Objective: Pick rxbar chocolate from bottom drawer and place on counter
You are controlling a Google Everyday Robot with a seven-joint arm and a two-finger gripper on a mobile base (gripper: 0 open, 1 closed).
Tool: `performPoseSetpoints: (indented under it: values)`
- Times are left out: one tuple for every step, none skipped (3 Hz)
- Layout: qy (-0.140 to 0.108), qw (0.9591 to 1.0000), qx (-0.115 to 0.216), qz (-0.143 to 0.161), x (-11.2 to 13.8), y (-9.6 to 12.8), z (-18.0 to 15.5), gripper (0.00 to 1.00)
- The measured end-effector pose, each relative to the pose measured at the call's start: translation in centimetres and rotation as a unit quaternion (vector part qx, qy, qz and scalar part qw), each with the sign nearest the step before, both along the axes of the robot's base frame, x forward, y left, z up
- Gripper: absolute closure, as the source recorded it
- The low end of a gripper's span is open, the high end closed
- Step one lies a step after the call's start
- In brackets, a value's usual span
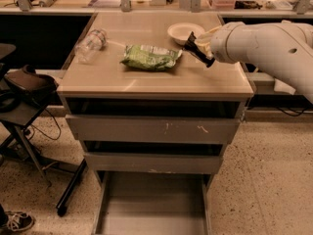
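Since the gripper (196,44) hangs over the counter (146,80) near its right edge, opening to let go of the chocolate bar (207,59) with its long axis slanting down-right, just beside the bowl (185,32), you likely need only finish releasing it.

The gripper (196,48) hangs over the right side of the counter (146,78), at the end of the white arm (264,43), just right of the green bag (150,57) and beside the pale bowl (182,32). A clear bottle (90,44) lies on its side near the left edge. Below, the bottom drawer (154,207) stands pulled out.
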State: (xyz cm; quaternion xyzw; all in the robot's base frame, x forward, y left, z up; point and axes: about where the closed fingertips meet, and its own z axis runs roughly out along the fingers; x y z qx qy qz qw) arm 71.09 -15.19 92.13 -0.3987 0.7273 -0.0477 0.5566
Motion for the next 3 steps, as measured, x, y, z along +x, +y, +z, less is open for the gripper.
performPoseSetpoints:
  values:
    - [0.000, 1.0000, 0.000, 0.000, 0.00, 0.00, 0.00, 0.35]
    - [0.000, 1.0000, 0.000, 0.000, 0.00, 0.01, 0.00, 0.11]
    - [0.000, 1.0000, 0.000, 0.000, 0.00, 0.01, 0.00, 0.00]
